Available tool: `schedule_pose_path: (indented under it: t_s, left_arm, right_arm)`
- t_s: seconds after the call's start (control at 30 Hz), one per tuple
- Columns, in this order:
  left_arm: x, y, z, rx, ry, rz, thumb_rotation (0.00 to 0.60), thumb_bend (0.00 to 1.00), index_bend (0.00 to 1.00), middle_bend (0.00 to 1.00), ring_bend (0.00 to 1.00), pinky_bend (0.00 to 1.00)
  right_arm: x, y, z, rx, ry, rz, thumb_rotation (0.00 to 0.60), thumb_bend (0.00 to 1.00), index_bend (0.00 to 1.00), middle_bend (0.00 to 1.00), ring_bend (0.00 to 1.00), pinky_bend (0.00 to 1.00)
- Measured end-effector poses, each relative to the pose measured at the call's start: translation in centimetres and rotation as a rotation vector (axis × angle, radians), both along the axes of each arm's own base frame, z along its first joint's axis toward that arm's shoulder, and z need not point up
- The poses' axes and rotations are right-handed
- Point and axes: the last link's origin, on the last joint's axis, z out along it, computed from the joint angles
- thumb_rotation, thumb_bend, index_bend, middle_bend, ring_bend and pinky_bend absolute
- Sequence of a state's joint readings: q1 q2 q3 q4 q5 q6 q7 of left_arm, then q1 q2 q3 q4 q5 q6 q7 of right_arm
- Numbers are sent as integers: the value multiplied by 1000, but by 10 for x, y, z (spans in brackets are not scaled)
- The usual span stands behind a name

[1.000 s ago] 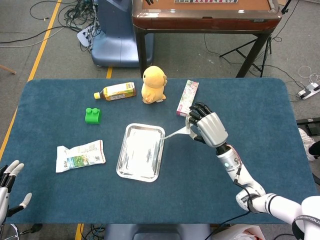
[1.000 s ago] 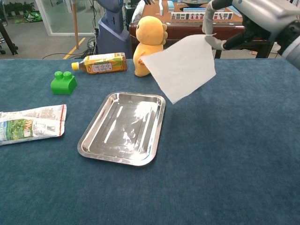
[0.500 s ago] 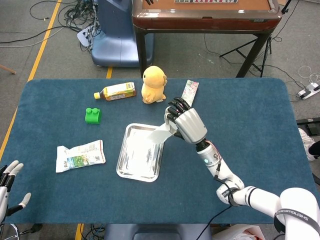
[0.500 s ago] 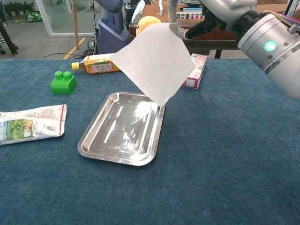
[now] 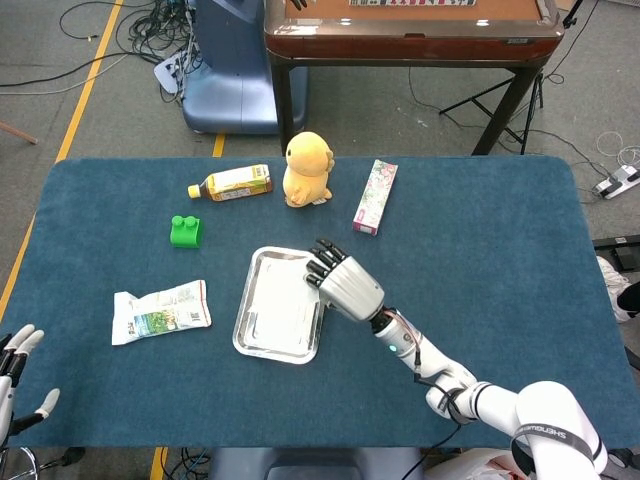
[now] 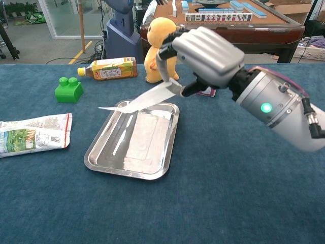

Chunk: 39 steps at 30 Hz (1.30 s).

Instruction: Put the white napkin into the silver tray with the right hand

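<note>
The silver tray [image 5: 245, 335] [image 6: 104, 157] lies in the middle of the blue table. My right hand [image 5: 342, 285] [image 6: 203, 56] hovers over the tray's right rim and pinches one corner of the white napkin [image 5: 280, 300] [image 6: 144, 129]. The napkin's lower part hangs in the air above the tray; its upper part slants up to my fingers. My left hand [image 5: 15, 365] shows at the lower left edge of the head view, fingers apart and holding nothing.
A yellow plush toy [image 5: 307, 170], a tea bottle [image 5: 232, 183] and a flowered box [image 5: 375, 196] sit behind the tray. A green brick [image 5: 185, 231] and a snack bag [image 5: 160, 311] lie to the left.
My right hand has moved left and down from beside the box to over the tray. The napkin moved with it and still hangs in the air.
</note>
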<state>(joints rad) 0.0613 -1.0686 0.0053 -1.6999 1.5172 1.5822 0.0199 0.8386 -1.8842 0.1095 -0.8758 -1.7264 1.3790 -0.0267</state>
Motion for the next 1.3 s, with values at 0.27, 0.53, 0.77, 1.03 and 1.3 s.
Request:
schedule_pose_path:
  t_s: [0.27, 0.53, 0.77, 1.03, 1.3]
  left_arm:
    - [1, -1, 0, -3, 2, -1, 600, 246, 133, 78, 25, 0]
    - [0, -2, 0, -2, 1, 0, 600, 246, 133, 78, 25, 0]
    - [2, -2, 2, -1, 2, -4, 600, 246, 133, 78, 25, 0]
    - [1, -4, 2, 0, 2, 0, 600, 246, 133, 78, 25, 0]
    - [0, -5, 3, -1, 3, 0, 600, 246, 133, 78, 25, 0]
  right_arm:
    - [-12, 15, -19, 42, 70, -17, 600, 472, 698, 474, 262, 219]
    - [-13, 24, -34, 82, 121, -65, 600, 471, 698, 472, 262, 219]
    - [-7, 30, -46, 100, 148, -80, 600, 471, 698, 472, 262, 219]
    - [-6, 34, -54, 116, 184, -90, 600, 466, 698, 472, 262, 219]
    - [-6, 34, -58, 111, 198, -106, 600, 456, 698, 472, 262, 219]
